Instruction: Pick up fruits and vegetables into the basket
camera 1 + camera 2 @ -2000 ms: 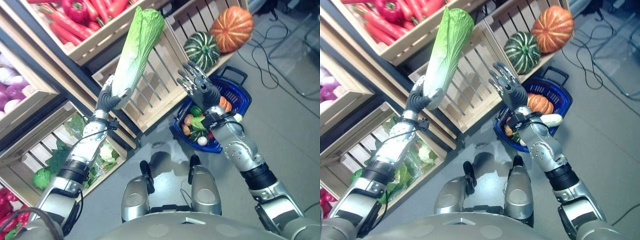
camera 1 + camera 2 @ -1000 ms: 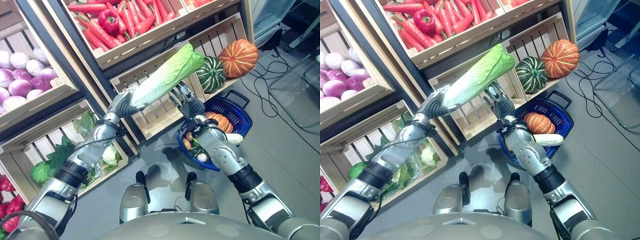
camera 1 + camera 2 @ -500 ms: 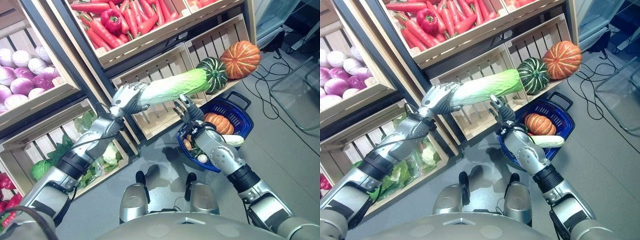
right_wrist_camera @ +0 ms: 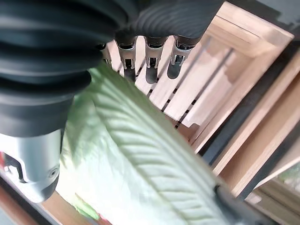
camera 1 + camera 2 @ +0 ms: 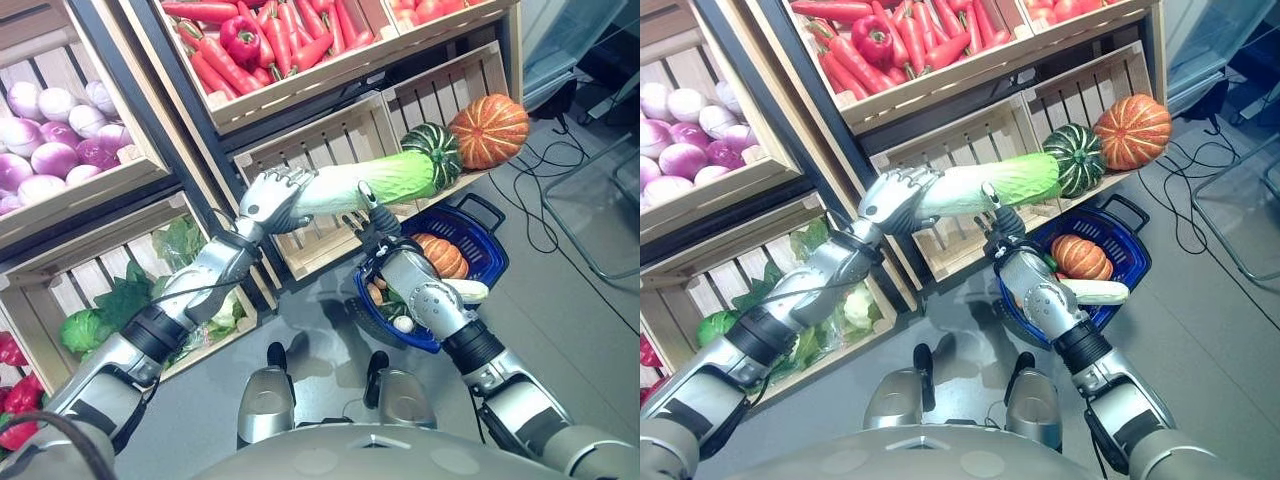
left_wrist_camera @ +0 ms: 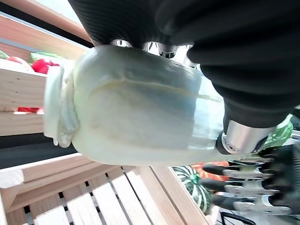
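So the task looked well underway; the blue basket on the floor already had an orange pumpkin, a pale long vegetable and a few smaller bits in it, while the shelf crates were loaded with more produce, so plenty left I'd guess; the current item, a napa cabbage, was not in yet; the left hand had its fingers curled round the white stem end, cabbage stretched out level; the right hand sat just under the leafy half with fingers straight and relaxed, thumb apart, cabbage between thumb and fingers; basket lay lower down, below the right wrist and forearm.
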